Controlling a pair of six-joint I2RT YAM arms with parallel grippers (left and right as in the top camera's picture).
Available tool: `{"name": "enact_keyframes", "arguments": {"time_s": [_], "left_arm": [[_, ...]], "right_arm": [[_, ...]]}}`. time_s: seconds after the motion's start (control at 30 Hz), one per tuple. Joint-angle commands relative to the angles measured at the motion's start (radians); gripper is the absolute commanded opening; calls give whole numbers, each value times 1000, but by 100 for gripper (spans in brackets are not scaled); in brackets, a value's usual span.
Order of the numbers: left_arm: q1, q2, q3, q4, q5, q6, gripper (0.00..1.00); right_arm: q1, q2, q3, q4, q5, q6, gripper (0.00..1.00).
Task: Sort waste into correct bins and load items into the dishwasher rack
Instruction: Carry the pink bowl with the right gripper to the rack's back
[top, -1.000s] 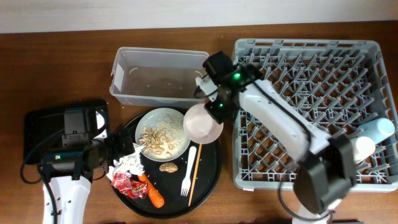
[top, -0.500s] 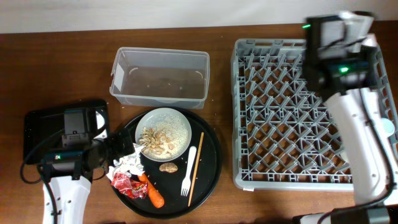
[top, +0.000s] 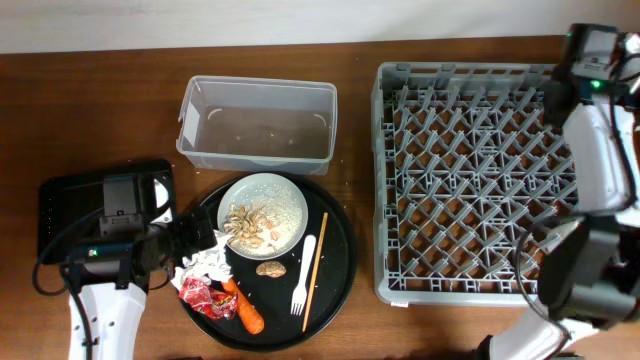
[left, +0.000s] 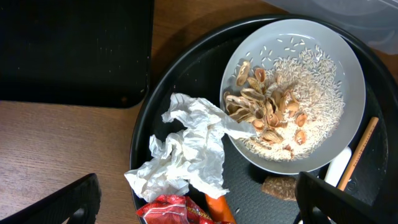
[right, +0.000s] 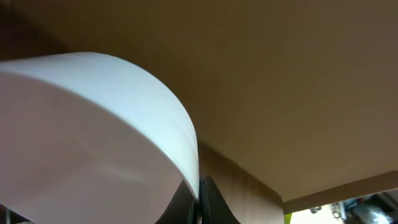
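My left gripper (left: 199, 202) is open, hovering over the crumpled tissue (left: 189, 149), red wrapper (left: 174, 211) and carrot piece (left: 217, 208) at the round tray's left. The white plate (top: 263, 214) holds nut shells (top: 252, 225) and crumbs. A brown lump (top: 270, 268), white fork (top: 302, 275) and chopstick (top: 314, 270) lie beside it. My right gripper (right: 200, 199) is shut on the rim of the pale pink bowl (right: 87, 137), raised at the back right corner of the grey rack (top: 480, 170). The overhead view does not show the bowl. No cups are in view.
The clear tub (top: 257, 125) stands behind the round black tray (top: 340, 260). The shallow black tray (top: 60, 200) lies at the left, partly under my left arm. My right arm (top: 590, 130) runs along the rack's right side.
My right arm has swung from beside the plate, over the rack, to its far right back corner, carrying the pink bowl out of the overhead view. The left arm has not moved.
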Motion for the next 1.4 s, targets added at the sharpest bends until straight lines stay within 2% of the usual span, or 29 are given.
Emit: {"name": "enact_keyframes", "arguments": {"time_s": [0.0, 0.23, 0.67, 0.73, 0.8, 0.83, 0.9, 0.93, 0.97, 1.03, 1.13, 1.2, 1.27, 1.37], "left_arm": [[4, -2, 20, -1, -3, -13, 99], [4, -2, 20, -1, -3, -13, 99], [4, -2, 20, 7, -3, -13, 99], [4, -2, 20, 7, -3, -13, 99], [4, -2, 20, 11, -3, -13, 99], [4, -2, 20, 14, -3, -13, 99], [4, -2, 20, 16, -3, -13, 99], [4, -2, 20, 16, -3, -13, 99], [4, -2, 20, 16, -3, -13, 99], [4, -2, 20, 16, -3, -13, 99], [4, -2, 20, 16, -3, -13, 99], [4, -2, 20, 15, -3, -13, 99], [4, -2, 20, 15, -3, -13, 99], [4, -2, 20, 15, -3, -13, 99]], "right_arm": [[2, 78, 14, 15, 23, 16, 4], [5, 205, 13, 17, -61, 16, 4], [77, 211, 13, -71, -137, 16, 5], [96, 211, 13, -105, -159, 16, 13], [103, 211, 13, -135, -197, 16, 17], [104, 211, 13, -159, -238, 16, 23], [104, 211, 13, -198, -306, 16, 52], [104, 211, 13, -213, -315, 16, 79], [104, 210, 14, -229, -314, 16, 98], [104, 204, 14, -255, -314, 20, 98], [104, 158, 14, -292, -323, 103, 98], [104, 109, 14, -299, -397, 101, 98], [104, 51, 14, -307, -496, 101, 98], [104, -69, 14, -311, -792, 27, 98]]}}
